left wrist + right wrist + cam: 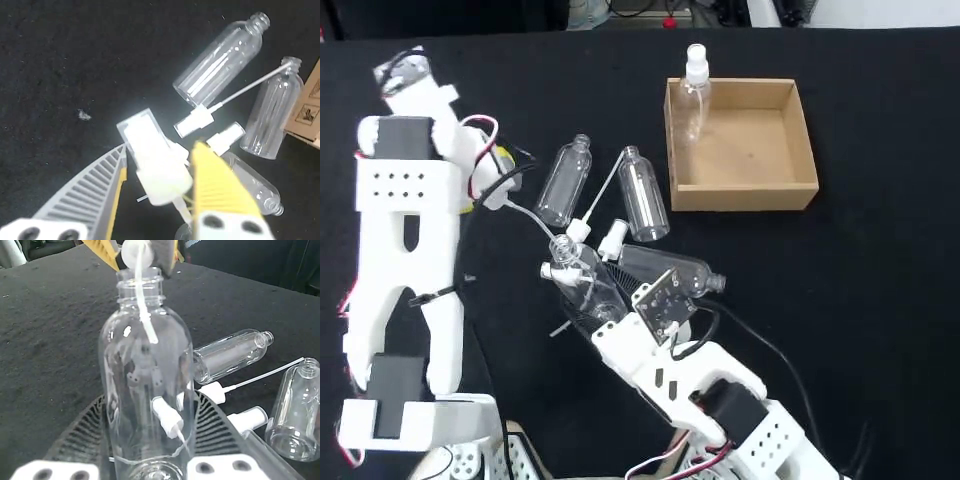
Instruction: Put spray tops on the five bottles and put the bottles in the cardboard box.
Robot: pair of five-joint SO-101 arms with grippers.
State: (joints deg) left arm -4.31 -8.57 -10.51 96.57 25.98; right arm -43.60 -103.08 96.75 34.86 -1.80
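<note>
From above, the right gripper (582,285) pinches a clear bottle (578,268) mid-way across the table (880,320). Three bare bottles (642,192) lie near it, and one capped bottle (695,85) stands inside the cardboard box (745,195). At the left wrist, the left gripper (160,155) clamps a white spray top (157,172), with two loose tops (197,120) lying beyond. At the right wrist, that top's tube (145,315) hangs inside the held bottle's neck.
</note>
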